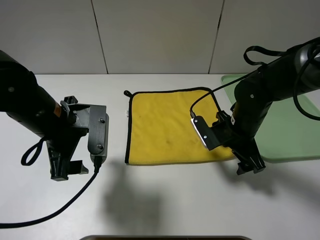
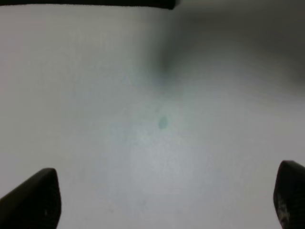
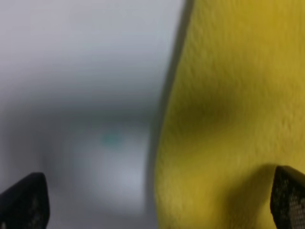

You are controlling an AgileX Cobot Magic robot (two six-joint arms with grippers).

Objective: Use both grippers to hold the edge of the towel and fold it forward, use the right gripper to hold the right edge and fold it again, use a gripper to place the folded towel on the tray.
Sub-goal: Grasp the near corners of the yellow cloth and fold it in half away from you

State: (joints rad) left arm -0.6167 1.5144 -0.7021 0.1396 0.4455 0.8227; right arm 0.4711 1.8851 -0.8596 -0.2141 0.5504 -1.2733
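The yellow towel (image 1: 167,125) lies flat and folded once on the white table, black edging on all but the near side, corner loop (image 1: 127,93) at its far left. The pale green tray (image 1: 292,135) lies to its right, partly hidden by the right arm. My right gripper (image 1: 251,165) is open at the towel's near right corner; in the right wrist view (image 3: 155,202) the towel's edge (image 3: 228,119) runs between its spread fingertips (image 3: 24,202). My left gripper (image 1: 67,170) is open and empty over bare table, left of the towel's near left corner; its wrist view (image 2: 167,200) shows the table and the towel's black edging along the top.
A black cable (image 1: 55,210) trails from the left arm across the near left table. A dark rounded edge (image 1: 165,238) shows at the table's front. The panelled wall stands behind the table's far edge.
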